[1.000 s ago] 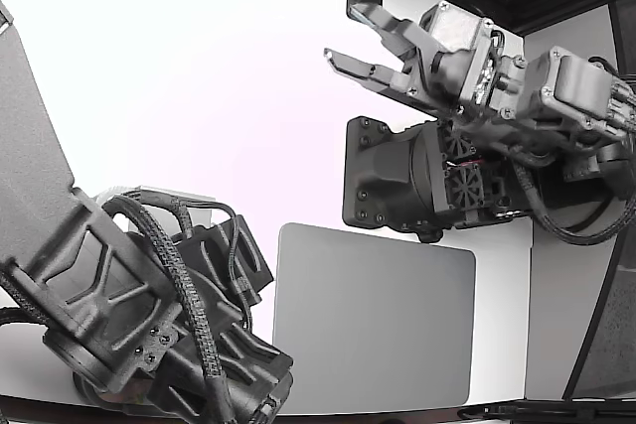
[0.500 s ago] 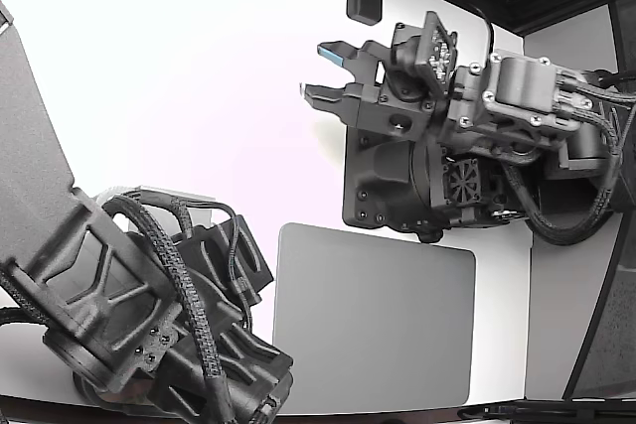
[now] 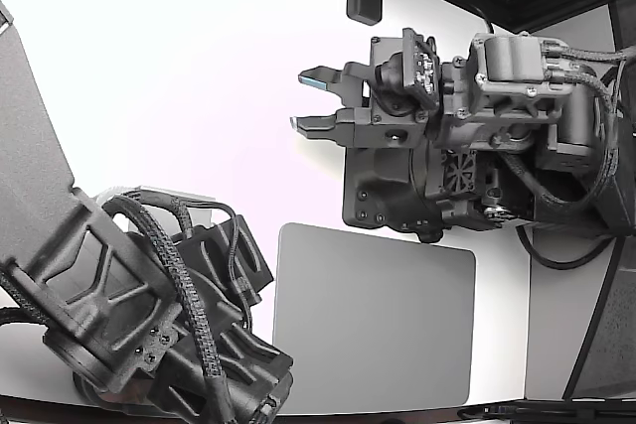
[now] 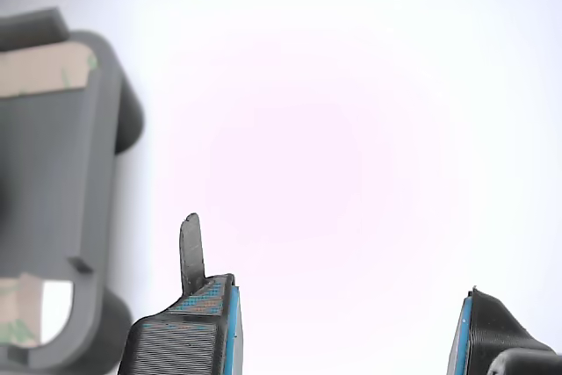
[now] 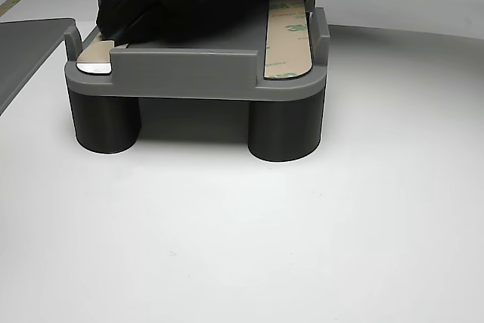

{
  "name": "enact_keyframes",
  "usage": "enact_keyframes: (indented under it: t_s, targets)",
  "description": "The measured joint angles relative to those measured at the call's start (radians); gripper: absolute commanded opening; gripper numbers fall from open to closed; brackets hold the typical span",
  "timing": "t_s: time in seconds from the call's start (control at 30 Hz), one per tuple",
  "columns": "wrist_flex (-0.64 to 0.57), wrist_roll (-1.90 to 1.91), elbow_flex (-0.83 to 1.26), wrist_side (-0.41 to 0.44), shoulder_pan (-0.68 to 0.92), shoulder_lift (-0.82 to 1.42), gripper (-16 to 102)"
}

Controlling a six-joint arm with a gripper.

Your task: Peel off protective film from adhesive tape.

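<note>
On the grey fixture (image 5: 197, 73), tan printed tape strips (image 5: 287, 35) lie flat; the gripper (image 3: 313, 101) hangs spread, empty.

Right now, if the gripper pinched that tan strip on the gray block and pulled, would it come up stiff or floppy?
Probably floppy: the strip lies thin and flat along the block, like a film. It looks light and should curl as it lifts. The block stands on wide round legs, so it seems unlikely to tip. The gripper is open, clear of it.
</note>
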Motion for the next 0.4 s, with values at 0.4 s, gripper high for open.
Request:
enact_keyframes:
  t_s: [0.4]
  targets:
    - [0.0, 0.028, 0.0, -0.006, -0.037, 0.0, 100]
